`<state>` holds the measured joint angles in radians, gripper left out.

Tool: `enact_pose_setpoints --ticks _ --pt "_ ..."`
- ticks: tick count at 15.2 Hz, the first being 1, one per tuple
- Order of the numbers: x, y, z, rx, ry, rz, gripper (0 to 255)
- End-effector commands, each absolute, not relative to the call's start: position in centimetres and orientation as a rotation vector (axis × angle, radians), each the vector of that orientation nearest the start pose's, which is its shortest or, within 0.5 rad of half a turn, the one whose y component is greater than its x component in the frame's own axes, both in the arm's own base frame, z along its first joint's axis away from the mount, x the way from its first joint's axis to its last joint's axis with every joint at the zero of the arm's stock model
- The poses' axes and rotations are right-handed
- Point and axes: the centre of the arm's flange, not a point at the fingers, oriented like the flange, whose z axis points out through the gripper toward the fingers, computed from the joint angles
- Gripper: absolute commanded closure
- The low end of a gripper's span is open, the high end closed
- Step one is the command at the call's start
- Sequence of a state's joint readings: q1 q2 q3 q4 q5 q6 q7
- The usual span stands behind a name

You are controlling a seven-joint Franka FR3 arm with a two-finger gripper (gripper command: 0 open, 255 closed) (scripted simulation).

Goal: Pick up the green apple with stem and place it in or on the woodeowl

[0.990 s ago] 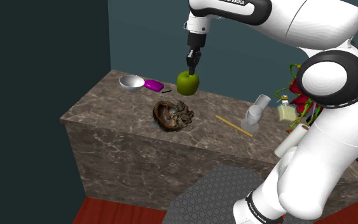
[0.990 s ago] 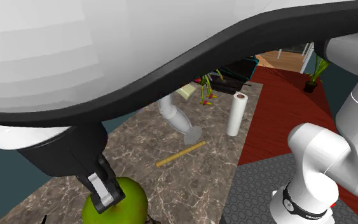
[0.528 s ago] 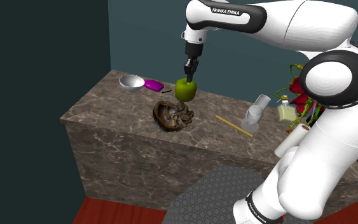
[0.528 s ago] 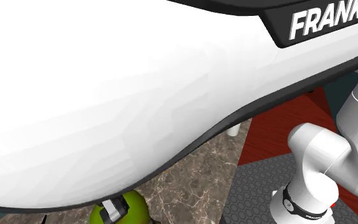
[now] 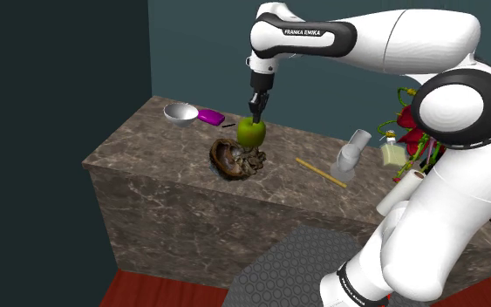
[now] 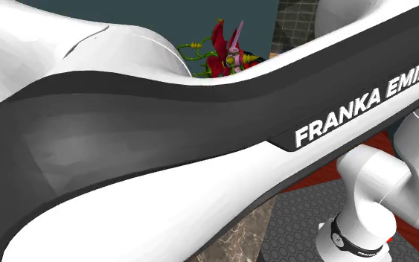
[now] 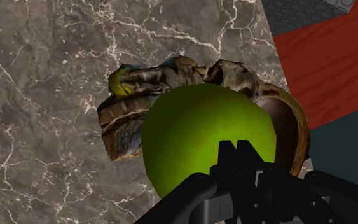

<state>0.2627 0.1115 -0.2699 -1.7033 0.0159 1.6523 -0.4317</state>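
Shoulder view, one item in carriage. Green apple [image 5: 251,133]: held clear of the marble counter [image 5: 147,155], hanging directly over the brown wooden bowl [image 5: 235,161] and close above it. Whether it touches the rim cannot be told.

Gripper [image 5: 255,114]: narrow, the fingers pinched on the apple's top and pointing straight down.

Wooden bowl: gnarled, with an uneven rim, lying about midway between the counter's back and front edges, toward its corner end. In the wrist view its rim shows round both sides of the apple.

Also on the counter: small grey bowl [image 5: 180,112] and purple object [image 5: 210,116] near the back corner, well apart from the apple.

Step in hand, by judgement: placing. The apple is lined up over the bowl and release is not yet made.

Next move calls for: a short straight lowering until the apple seats in the hollow, then spreading the fingers and lifting away vertically. The fruit is round, so a low release is advisable – dropped from higher it could roll off the uneven rim
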Motion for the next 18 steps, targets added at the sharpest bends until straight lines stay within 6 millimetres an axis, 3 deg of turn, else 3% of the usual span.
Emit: enact_pose_setpoints --ticks 1,9,10,15,18 --pt "57.8 0.3 49.8 -3.043 -0.65 0.245 255" --pt "57.8 0.3 49.4 -3.043 -0.65 0.245 255" --pt "57.8 0.3 49.4 -3.043 -0.65 0.245 0" --pt "57.8 0.3 49.4 -3.043 -0.65 0.245 0" --pt "58.5 0.3 53.3 -3.043 -0.65 0.245 0"
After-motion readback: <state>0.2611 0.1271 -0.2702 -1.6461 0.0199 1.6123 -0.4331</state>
